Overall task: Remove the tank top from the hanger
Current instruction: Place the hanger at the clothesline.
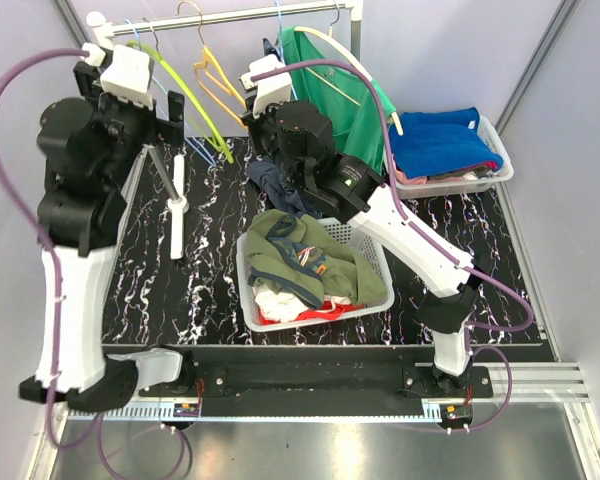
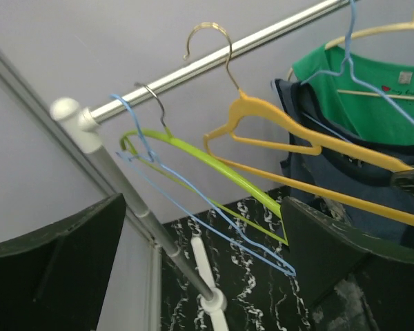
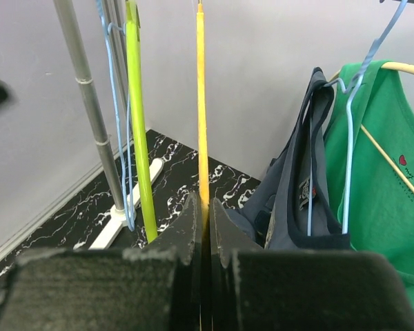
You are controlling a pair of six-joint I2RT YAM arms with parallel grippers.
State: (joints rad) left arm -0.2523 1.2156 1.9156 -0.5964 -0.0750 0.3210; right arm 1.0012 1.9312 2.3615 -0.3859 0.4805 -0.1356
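The dark navy tank top (image 3: 300, 193) hangs on a light blue wire hanger (image 3: 350, 152) on the rail, in front of a green shirt (image 3: 393, 172). It also shows in the left wrist view (image 2: 331, 169) and in the top view (image 1: 272, 178), drooping towards the table. My right gripper (image 3: 206, 214) is shut on the sloping upper arm of a bare yellow hanger (image 3: 201, 103), left of the tank top. My left gripper (image 2: 203, 269) is open and empty near the rail's left end (image 1: 170, 112), facing the bare hangers.
A bare lime green hanger (image 2: 214, 165) and a bare blue wire hanger (image 2: 193, 200) hang on the metal rail (image 2: 228, 52). The rack's post and white foot (image 1: 177, 205) stand at the left. A white basket (image 1: 245, 275) of clothes sits centre; another basket (image 1: 502, 160) sits right.
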